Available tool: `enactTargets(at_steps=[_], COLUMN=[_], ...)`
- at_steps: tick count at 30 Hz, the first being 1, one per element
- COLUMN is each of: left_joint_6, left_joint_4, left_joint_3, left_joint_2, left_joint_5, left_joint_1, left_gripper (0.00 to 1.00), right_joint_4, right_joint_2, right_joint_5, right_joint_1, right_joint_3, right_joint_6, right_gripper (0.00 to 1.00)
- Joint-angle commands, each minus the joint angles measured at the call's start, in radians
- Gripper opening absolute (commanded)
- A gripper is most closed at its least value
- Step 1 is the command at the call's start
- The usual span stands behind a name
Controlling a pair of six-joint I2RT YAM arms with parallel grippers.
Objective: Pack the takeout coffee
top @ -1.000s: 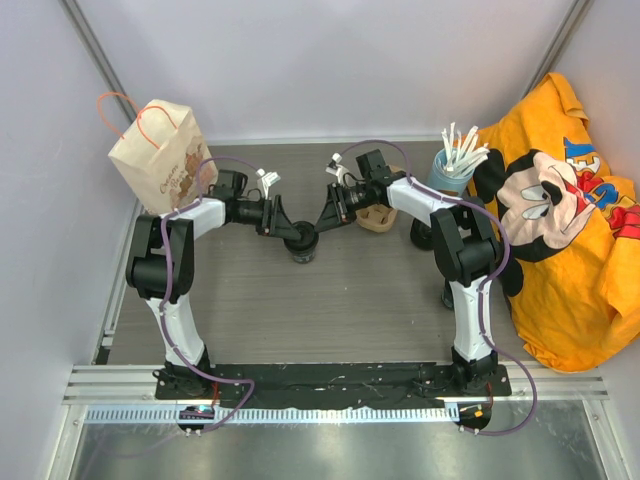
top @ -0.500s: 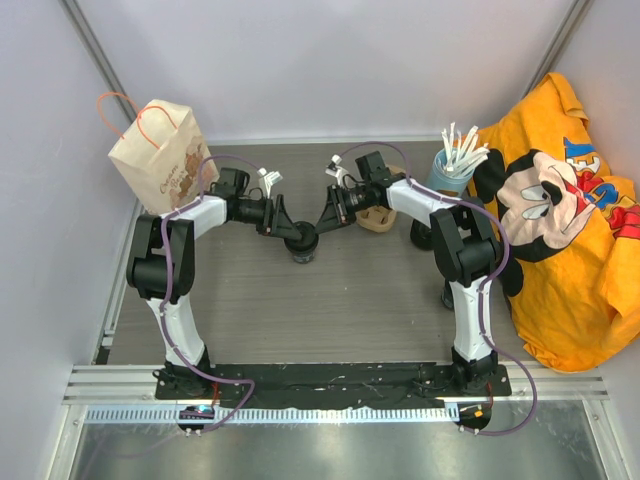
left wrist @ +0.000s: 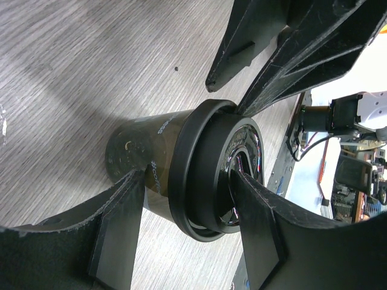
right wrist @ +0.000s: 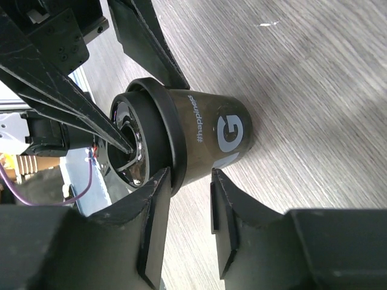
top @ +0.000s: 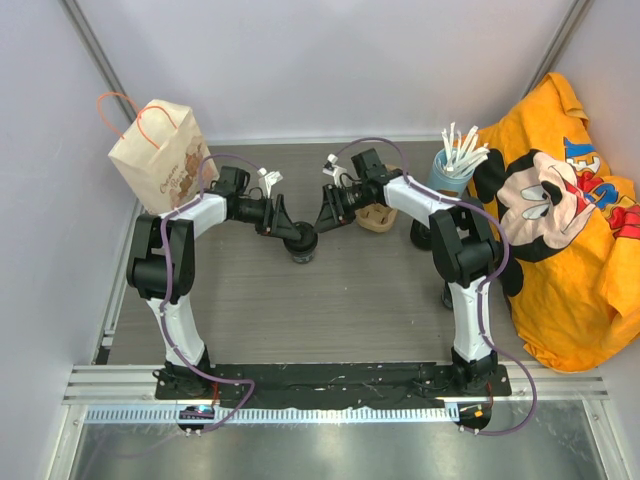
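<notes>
Coffee cup (top: 302, 247) stands upright mid worktop (top: 330, 320), at 9 o'clock from the cardboard carrier (top: 380, 218). Left gripper (left wrist: 190, 181): jaws clamped on cup, one finger over lid. Right gripper (right wrist: 185, 181): jaws partly open, at the lid's rim.

Orange Mickey cloth (top: 570, 230) at right — blue cup (top: 442, 180) of white sticks (top: 462, 148) beside it.

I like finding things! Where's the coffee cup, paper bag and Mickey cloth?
coffee cup (right wrist: 208, 136), right wrist view, its printed side
paper bag (top: 160, 160), top view, its front
Mickey cloth (top: 550, 185), top view, Mickey's face
</notes>
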Motion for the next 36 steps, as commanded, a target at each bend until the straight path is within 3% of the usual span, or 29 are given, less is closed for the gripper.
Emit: enactTargets(at_steps=[1, 18, 36], left_joint_6=[0.063, 0.064, 0.066], left_joint_4=[-0.04, -0.041, -0.041], left_joint_3=[-0.02, -0.017, -0.014], left_joint_2=[0.063, 0.063, 0.063], left_joint_5=[-0.192, -0.195, -0.2], left_joint_1=[-0.03, -0.033, -0.035], left_gripper=[0.46, 0.43, 0.43], right_joint_4=[-0.038, 0.034, 0.044], right_joint_2=[0.006, 0.002, 0.068], right_joint_5=[0.022, -0.109, -0.11], right_joint_1=[0.056, -0.028, -0.007], right_joint_3=[0.041, 0.125, 0.07], right_joint_6=[-0.038, 0.049, 0.033], right_gripper=[0.41, 0.42, 0.42])
